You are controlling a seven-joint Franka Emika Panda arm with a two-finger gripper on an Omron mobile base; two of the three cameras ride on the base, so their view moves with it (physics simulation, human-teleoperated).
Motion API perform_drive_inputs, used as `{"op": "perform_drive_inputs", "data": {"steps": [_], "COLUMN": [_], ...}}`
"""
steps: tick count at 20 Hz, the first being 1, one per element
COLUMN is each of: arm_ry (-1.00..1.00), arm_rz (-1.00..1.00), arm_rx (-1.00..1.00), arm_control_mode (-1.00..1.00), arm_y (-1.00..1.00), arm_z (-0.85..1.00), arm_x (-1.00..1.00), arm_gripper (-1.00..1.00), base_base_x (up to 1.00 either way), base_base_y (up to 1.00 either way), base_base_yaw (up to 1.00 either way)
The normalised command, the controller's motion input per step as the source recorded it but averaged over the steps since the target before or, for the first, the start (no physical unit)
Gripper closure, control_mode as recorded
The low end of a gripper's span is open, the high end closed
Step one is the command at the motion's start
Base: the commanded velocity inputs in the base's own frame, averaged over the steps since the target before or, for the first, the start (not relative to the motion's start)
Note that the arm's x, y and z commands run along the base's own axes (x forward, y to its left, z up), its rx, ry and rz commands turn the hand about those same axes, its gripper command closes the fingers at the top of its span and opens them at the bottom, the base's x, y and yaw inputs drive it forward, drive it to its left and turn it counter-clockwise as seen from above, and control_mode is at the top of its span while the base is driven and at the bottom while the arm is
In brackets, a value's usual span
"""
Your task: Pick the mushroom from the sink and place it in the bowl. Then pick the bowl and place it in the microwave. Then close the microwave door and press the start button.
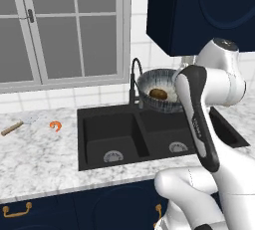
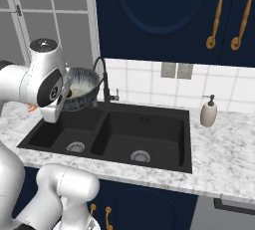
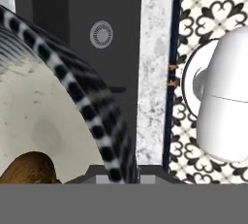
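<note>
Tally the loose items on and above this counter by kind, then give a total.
Bowl: 1
Mushroom, inside the bowl: 1
Soap dispenser: 1
Shrimp: 1
Wooden-handled utensil: 1
Total: 5

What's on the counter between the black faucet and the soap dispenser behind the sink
Nothing: in the right base view the counter strip from faucet to soap dispenser behind the sink is bare.
</note>
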Motion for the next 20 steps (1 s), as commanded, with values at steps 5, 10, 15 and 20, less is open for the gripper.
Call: {"op": "perform_drive_inputs", "data": {"steps": [5,10,15,20], "arm_ry": [0.04,-0.02,-0.16,0.00], "arm_rz": [0.00,0.00,0.00,0.00], "arm_rx": [0.01,0.00,-0.01,0.00], "arm_control_mode": [-1.00,-1.00,-1.00,1.00], "arm_y": [0.00,0.00,0.02,0.00], "arm_z": [0.30,0.25,0.29,0.00], "arm_x": [-0.44,-0.48,-0.49,0.00], "arm_gripper": [1.00,1.00,1.00,1.00], "base_base_x": [0.00,0.00,0.00,-0.25], "base_base_y": [0.00,0.00,0.00,-0.36], "base_base_yaw": [0.00,0.00,0.00,-0.06]}}
